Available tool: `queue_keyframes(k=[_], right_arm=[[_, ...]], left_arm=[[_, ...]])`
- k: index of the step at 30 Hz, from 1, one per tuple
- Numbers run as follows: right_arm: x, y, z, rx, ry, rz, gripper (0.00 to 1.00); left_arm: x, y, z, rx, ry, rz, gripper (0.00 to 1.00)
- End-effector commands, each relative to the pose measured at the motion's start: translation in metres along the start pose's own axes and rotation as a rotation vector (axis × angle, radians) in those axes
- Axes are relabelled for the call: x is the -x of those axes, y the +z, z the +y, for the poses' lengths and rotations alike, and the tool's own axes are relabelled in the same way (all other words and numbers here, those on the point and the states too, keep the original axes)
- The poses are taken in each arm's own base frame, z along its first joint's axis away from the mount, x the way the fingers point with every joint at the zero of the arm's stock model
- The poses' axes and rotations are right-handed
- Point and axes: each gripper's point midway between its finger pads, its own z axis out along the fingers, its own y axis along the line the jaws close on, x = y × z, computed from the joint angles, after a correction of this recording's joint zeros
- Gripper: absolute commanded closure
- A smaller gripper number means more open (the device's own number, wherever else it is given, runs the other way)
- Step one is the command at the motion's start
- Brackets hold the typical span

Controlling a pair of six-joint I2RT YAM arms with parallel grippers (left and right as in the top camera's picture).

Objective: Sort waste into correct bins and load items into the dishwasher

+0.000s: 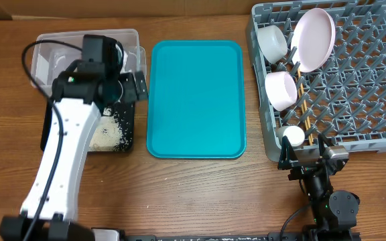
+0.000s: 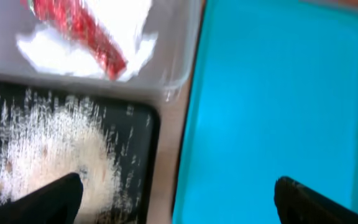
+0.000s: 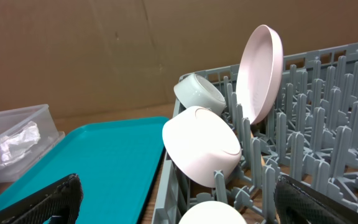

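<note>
The clear tub at the far left holds the crumpled white napkin and the red wrapper. Just in front of it, the black tray holds loose rice. My left gripper is open and empty, above the gap between the black tray and the teal tray. The grey dish rack holds the pale pink plate on edge, two bowls, a small cup and chopsticks. My right gripper is open and empty at the rack's near-left corner.
The teal serving tray lies between the bins and the rack, with nothing on it. The left arm reaches up along the table's left side. In the right wrist view the plate and the bowls lean against the rack's pegs.
</note>
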Motion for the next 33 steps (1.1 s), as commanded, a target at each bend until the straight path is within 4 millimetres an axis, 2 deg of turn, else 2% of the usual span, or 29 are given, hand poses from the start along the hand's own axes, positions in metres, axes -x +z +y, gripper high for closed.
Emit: queue_keyframes(k=[1,3,4,5,10,15,21,28,33], right_arm=[[0.000,0.000,-0.001,-0.005,-0.002,-0.010,0.00],[0.000,0.000,-0.001,-0.005,-0.002,-0.011,0.00],[0.000,0.000,-0.001,-0.005,-0.002,-0.010,0.00],[0.000,0.000,-0.001,-0.005,-0.002,-0.011,0.00],[0.000,0.000,-0.001,-0.005,-0.002,-0.011,0.00],[0.000,0.000,-0.001,-0.005,-0.002,-0.011,0.00],[0.000,0.000,-0.001,-0.005,-0.002,-0.011,0.00],[0.000,0.000,-0.001,-0.005,-0.002,-0.011,0.00],[0.000,0.000,-0.001,-0.005,-0.002,-0.010,0.00]], left_arm=[[0.009,-0.038,-0.020,-0.144,0.147,-0.223,0.00],[0.008,-0.046,-0.022,-0.188,0.171,-0.351,0.00],[0.002,-0.053,-0.018,-0.204,0.171,-0.478,0.00],[-0.003,-0.055,-0.015,-0.210,0.169,-0.529,0.00],[-0.045,-0.059,0.012,-0.224,0.134,-0.733,0.00],[-0.083,-0.064,0.030,-0.212,0.122,-0.851,0.00],[-0.107,-0.067,0.037,-0.195,0.179,-0.967,0.00],[-0.126,-0.046,0.042,-0.196,0.184,-0.982,0.00],[-0.127,-0.051,0.041,-0.190,0.211,-1.004,0.00]])
